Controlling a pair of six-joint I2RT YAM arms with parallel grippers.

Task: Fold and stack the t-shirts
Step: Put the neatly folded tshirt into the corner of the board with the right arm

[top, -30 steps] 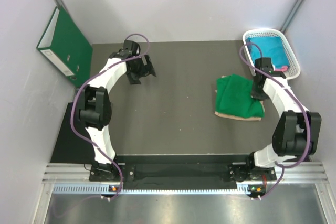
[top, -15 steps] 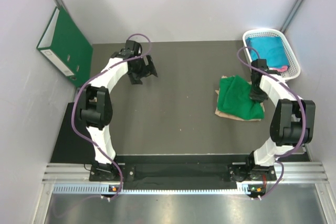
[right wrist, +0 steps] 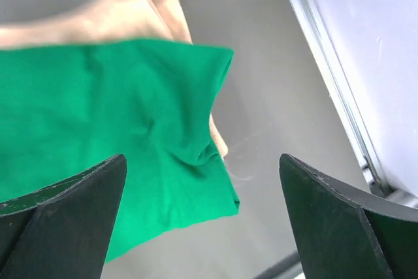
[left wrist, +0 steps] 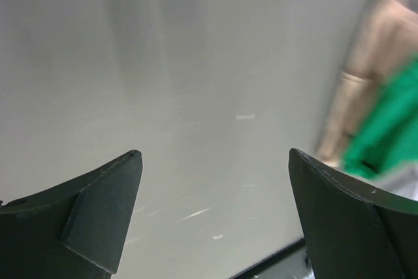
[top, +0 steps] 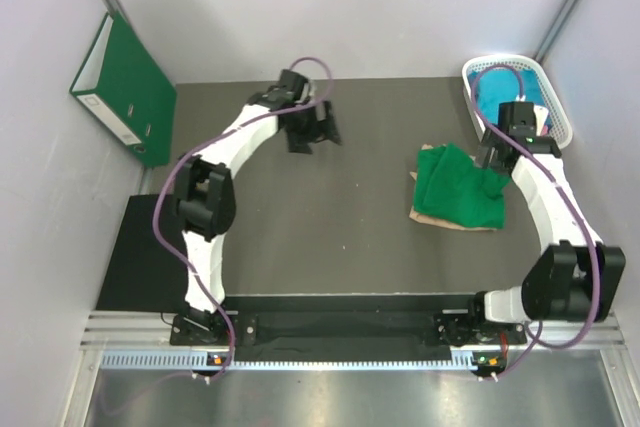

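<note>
A bright green t-shirt point(top: 456, 187) lies folded on top of a tan-pink one point(top: 440, 217) at the right of the table. My right gripper point(top: 488, 162) hovers over the green shirt's right edge, open and holding nothing. The right wrist view shows that green shirt point(right wrist: 124, 142) and the tan cloth point(right wrist: 137, 14) under it, below my open right gripper point(right wrist: 202, 161). My left gripper point(top: 318, 137) hangs open and empty over bare table at the back centre. In the left wrist view my open left gripper point(left wrist: 215, 155) faces the green shirt point(left wrist: 392, 129) and tan cloth point(left wrist: 372, 63) at the frame's right edge.
A white basket point(top: 553, 97) at the back right corner holds a teal shirt point(top: 505, 95) and a bit of pink cloth point(top: 541, 131). A dark green binder point(top: 125, 87) leans against the left wall. Walls close in both sides and the back.
My right gripper has opened, let go of the green shirt and risen toward the basket. My left arm has swung right, toward the table's back centre.
</note>
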